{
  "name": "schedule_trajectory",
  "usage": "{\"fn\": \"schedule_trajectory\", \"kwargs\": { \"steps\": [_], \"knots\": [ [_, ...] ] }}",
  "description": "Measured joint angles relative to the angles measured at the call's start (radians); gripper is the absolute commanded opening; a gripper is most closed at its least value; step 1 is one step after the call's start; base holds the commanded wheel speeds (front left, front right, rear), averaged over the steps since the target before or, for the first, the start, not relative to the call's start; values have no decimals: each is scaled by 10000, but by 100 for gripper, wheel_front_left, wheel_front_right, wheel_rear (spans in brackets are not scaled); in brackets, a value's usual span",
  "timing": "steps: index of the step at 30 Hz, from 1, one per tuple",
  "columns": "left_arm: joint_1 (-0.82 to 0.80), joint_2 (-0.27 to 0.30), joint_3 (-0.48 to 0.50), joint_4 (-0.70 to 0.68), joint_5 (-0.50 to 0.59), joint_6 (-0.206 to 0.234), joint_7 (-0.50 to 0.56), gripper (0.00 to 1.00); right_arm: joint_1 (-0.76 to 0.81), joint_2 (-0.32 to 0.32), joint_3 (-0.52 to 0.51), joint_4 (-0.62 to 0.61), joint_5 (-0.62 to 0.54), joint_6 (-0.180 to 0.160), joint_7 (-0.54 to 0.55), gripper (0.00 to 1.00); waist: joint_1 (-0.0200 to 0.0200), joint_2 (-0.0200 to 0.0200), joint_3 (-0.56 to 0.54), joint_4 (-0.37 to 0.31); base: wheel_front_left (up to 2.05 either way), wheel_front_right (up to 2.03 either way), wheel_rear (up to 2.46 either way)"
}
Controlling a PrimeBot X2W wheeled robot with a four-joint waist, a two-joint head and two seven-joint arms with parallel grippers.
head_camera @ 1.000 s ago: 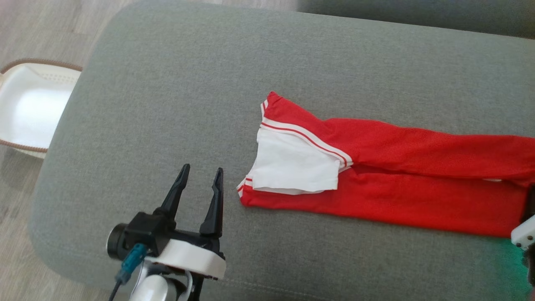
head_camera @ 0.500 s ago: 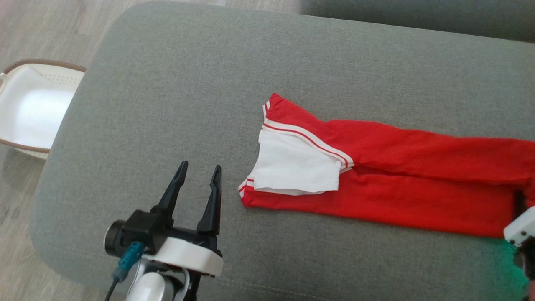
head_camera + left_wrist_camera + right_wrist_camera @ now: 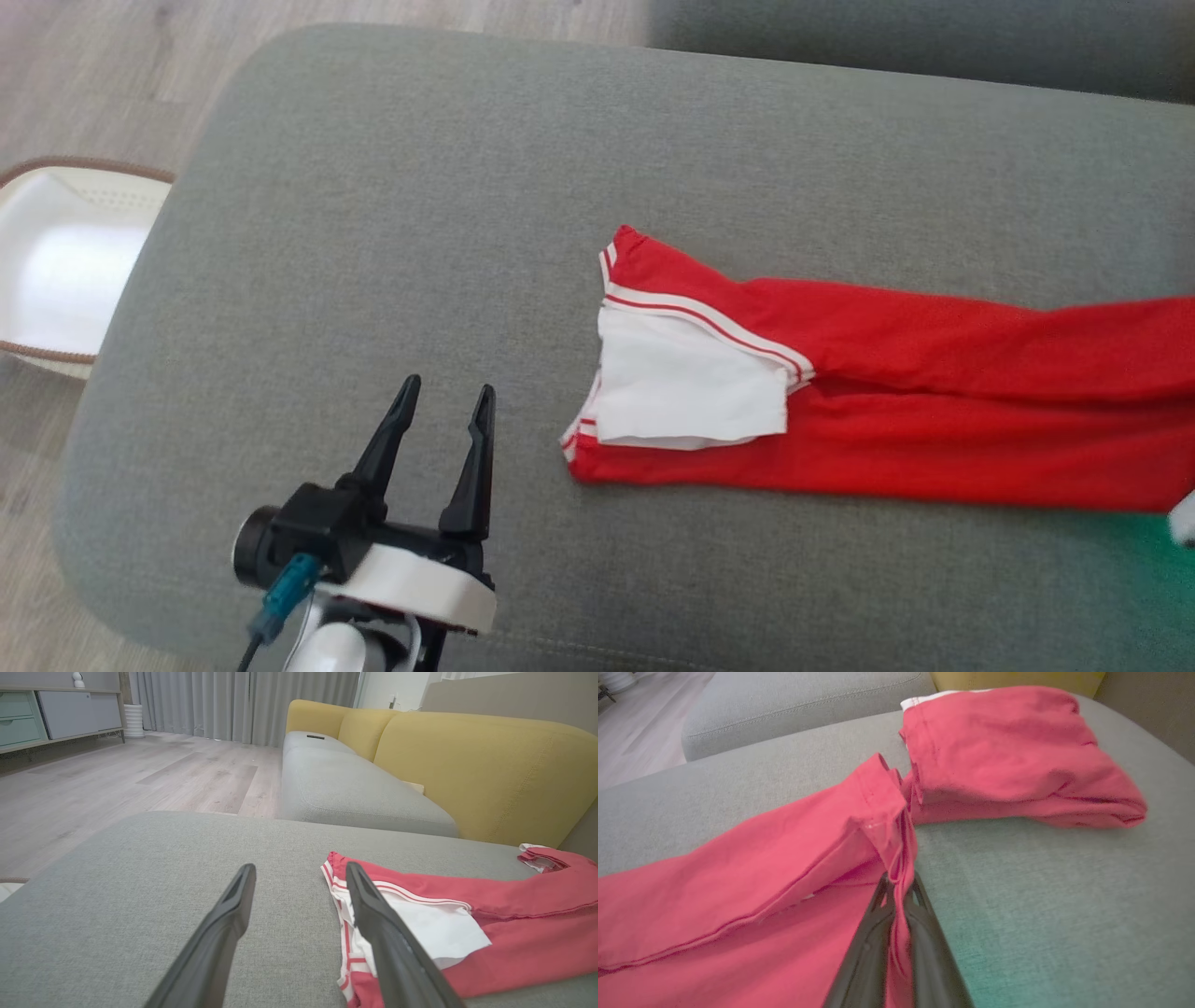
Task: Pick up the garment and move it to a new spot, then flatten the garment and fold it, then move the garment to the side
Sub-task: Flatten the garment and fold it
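pinching the red garment (image 3: 738,868) tight in the right gripper (image 3: 899,884), out long on the grey sofa seat (image 3: 420,233); holding the left gripper (image 3: 448,387) wide open near its white end.

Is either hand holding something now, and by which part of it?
The right hand grips the red garment by a bunched stretch of its hemmed edge. The left hand is open and holds nothing.

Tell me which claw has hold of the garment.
The right claw: it is shut on a red fold of the garment. The left claw stands open over the grey cushion, apart from the cloth.
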Motion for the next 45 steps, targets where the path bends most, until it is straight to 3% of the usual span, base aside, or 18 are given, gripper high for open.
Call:
{"fn": "schedule_trajectory", "kwargs": {
  "steps": [8,16,22,27,45],
  "knots": [
    [5,-4,84,-6,8,-12,0,100,29,-322,491,-1789,328,0,259,0,0,0,13,-314,0,0,0],
    [6,-8,61,8,79,-12,0,100,30,602,1969,-4034,742,0,811,0,0,0,-181,-203,0,0,0],
    [6,-8,23,52,75,-12,0,100,28,1235,3133,-4809,790,0,1055,0,0,0,-209,227,0,0,0],
    [5,-10,-67,113,61,-2,0,100,25,1524,3850,-4740,895,0,1099,0,0,0,-198,724,0,0,0],
    [-119,-13,-378,194,-207,96,0,100,-627,1636,6504,-2426,1350,0,851,0,1,0,231,2005,0,0,0]
  ]
}}
